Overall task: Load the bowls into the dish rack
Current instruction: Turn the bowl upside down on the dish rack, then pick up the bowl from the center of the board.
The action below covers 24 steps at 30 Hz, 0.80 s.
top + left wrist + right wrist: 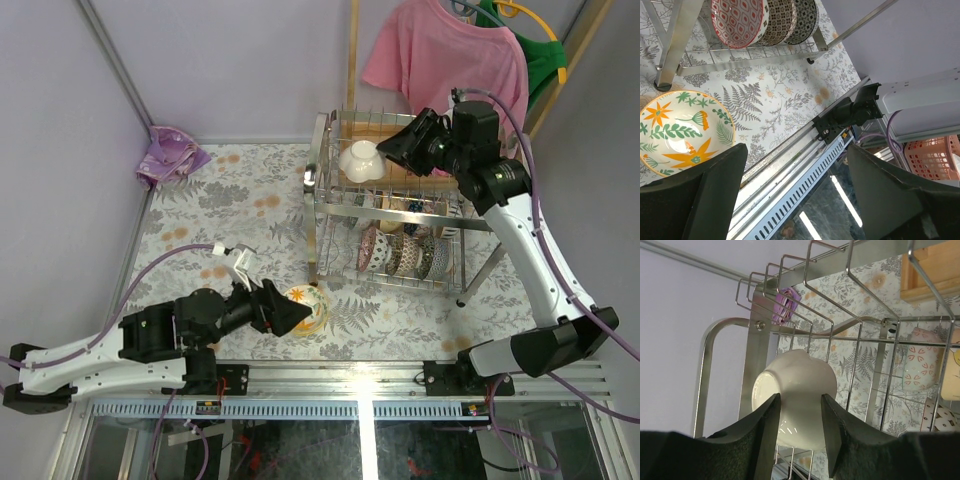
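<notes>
The steel dish rack (pixel 322 190) stands at the back right of the floral table. A white bowl (pixel 360 160) lies tilted among the prongs of its upper tier. My right gripper (pixel 397 150) hovers just right of that bowl. In the right wrist view its fingers (pixel 769 425) stand partly apart in front of the white bowl (pixel 799 372), with nothing between them. Several patterned bowls (pixel 400 255) stand on edge in the lower tier. A yellow-rimmed leaf-pattern bowl (pixel 680 130) sits upright on the table. My left gripper (pixel 795 150) is wide open beside it, over the table's near edge.
A pink shirt (pixel 450 55) and a green garment (pixel 543 50) hang on a wooden stand (pixel 352 60) behind the rack. A purple bag (pixel 170 155) lies at the back left. Patterned cups (pixel 920 367) sit in the rack. A pink basket (pixel 935 157) is below the table.
</notes>
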{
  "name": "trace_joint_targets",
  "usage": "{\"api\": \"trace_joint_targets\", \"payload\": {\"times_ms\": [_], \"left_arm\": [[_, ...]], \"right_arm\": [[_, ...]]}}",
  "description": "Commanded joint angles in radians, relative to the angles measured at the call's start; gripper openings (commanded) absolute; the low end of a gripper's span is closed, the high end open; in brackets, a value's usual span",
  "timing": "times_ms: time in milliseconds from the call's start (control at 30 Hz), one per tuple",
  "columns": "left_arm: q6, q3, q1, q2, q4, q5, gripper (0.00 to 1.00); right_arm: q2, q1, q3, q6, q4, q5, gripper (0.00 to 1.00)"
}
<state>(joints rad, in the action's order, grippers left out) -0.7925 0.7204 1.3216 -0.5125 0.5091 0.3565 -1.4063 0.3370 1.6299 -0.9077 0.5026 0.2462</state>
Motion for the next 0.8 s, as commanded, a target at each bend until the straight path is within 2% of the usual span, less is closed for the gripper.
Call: {"api": "trace_joint_targets", "payload": {"times_ms": [0,100,200,333,533,633,767], "left_arm": [[0.004,0.003,0.004,-0.021,-0.043,0.004,0.81],[0.001,0.0,0.004,-0.021,-0.043,0.007,0.81],[-0.001,-0.001,0.003,-0.02,-0.043,0.007,0.81],[0.001,-0.003,0.004,-0.02,-0.032,0.01,0.82],[-0.018,-0.001,0.004,-0.017,0.018,0.044,0.88],[-0.04,-0.001,0.004,-0.022,0.053,0.062,0.89],[-0.088,-0.001,0.003,-0.035,0.114,0.082,0.94]], "right_arm": [[-0.007,-0.003,0.0,0.003,-0.021,0.107,0.44],[0.008,-0.003,0.016,0.023,-0.006,0.096,0.47],[0.008,-0.003,0.121,0.083,0.055,0.061,0.49],[0.022,-0.007,0.272,0.157,0.082,0.044,0.57],[0.075,-0.007,0.421,0.29,0.16,0.087,0.66],[0.166,-0.006,0.351,0.353,0.182,0.159,0.67],[0.328,-0.006,0.164,0.419,0.214,0.245,0.69]]}}
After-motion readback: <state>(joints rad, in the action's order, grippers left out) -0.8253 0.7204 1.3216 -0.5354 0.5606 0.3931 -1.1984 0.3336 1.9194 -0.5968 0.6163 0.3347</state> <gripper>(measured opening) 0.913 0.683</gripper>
